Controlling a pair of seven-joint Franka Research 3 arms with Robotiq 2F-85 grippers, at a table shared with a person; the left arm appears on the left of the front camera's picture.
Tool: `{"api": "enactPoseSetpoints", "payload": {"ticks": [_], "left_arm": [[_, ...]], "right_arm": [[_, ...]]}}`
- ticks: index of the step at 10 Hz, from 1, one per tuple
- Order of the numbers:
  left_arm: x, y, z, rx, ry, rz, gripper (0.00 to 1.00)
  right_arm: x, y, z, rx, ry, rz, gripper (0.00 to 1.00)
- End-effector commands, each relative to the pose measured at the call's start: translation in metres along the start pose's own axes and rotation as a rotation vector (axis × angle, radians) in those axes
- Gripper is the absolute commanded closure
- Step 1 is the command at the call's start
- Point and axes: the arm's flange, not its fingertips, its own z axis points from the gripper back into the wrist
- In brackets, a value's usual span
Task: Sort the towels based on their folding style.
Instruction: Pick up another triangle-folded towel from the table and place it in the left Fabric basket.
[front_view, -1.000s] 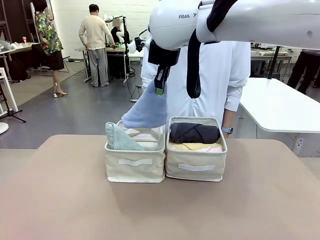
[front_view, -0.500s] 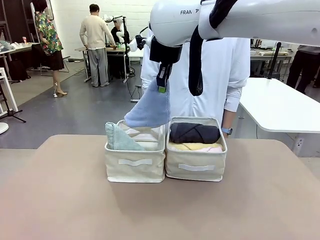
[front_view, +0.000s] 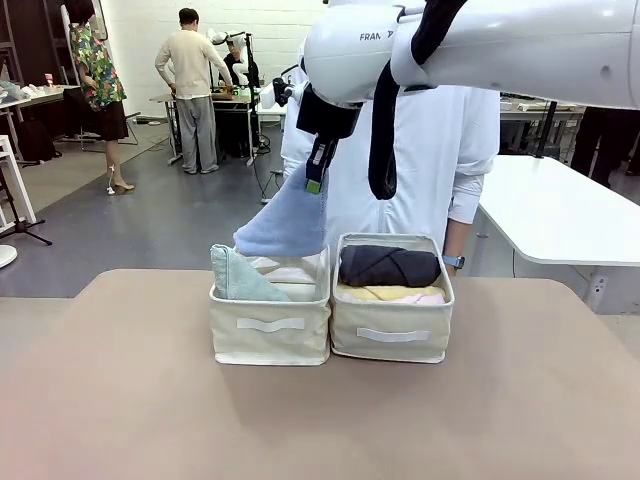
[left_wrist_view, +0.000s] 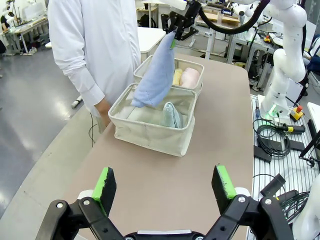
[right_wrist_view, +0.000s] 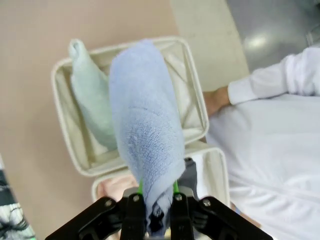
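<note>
One right hand (front_view: 315, 184) pinches blue towel (front_view: 285, 222) above seemingly left bin (front_view: 270, 325)

My tan worktop (front_view: 120, 400) carries two cream fabric bins touching side by side at twelve o'clock: left bin (front_view: 270, 325), right bin (front_view: 392, 330).

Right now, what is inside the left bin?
Inside the left bin lies one pale green towel. The blue towel, held by the right gripper, hangs above, hiding part of the inside.

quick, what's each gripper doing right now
left gripper: open, holding nothing
right gripper: closed on the blue towel, above the left bin
</note>
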Motion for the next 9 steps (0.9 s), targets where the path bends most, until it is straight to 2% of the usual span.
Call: {"api": "enactPoseSetpoints", "payload": {"ticks": [1,2,4,9], "left_arm": [[0.0,0.0,0.002,0.003,-0.013,-0.011,0.0],[0.0,0.0,0.002,0.003,-0.013,-0.011,0.0],[0.0,0.0,0.002,0.003,-0.013,-0.011,0.0],[0.0,0.0,0.002,0.003,-0.013,-0.011,0.0]], "right_arm": [[-0.004,-0.016,-0.007,0.003,-0.079,-0.008,0.85],[-0.008,-0.024,-0.017,0.005,-0.092,-0.019,0.85],[-0.015,-0.028,-0.045,0.058,-0.058,-0.031,0.85],[-0.034,-0.011,-0.109,0.164,0.019,-0.027,0.85]]}}
